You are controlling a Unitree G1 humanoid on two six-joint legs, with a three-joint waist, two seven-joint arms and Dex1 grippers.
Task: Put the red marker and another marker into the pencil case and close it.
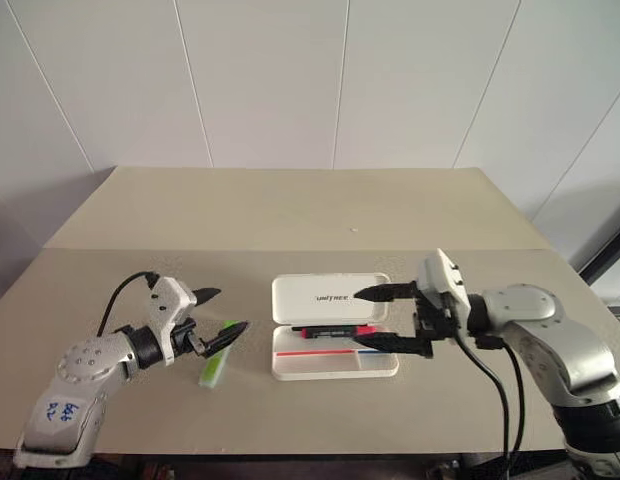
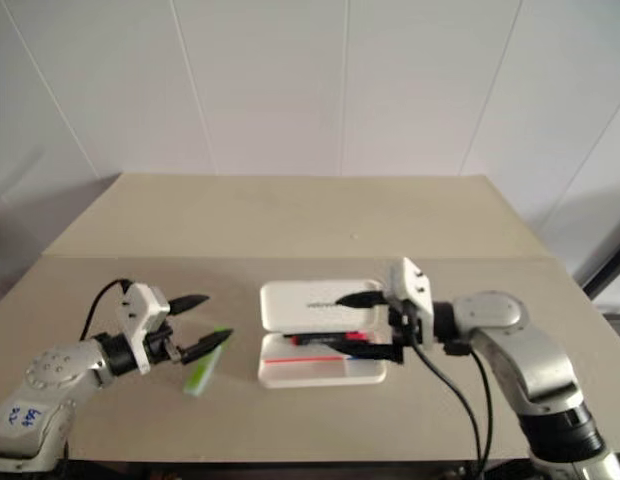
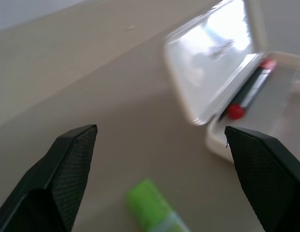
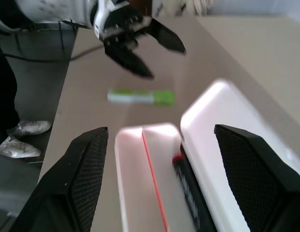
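Red marker [image 1: 335, 331] in open pencil case [image 1: 335, 366]. Green marker [image 1: 217, 360] near tabletop front edge: light, stiff, slippery; pinch mid-barrel. Left gripper [image 1: 222, 312], right gripper [image 1: 373, 318] both wide open, empty.

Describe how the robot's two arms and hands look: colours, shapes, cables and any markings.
Both arms are rounded silver-grey metal shells with black joint rings. Each ends in a white boxy wrist block carrying two black, pointed fingers with a fine textured grip surface. The left hand has a black cable looping over its wrist and a white label with blue handwriting. The right hand trails black cables downward.
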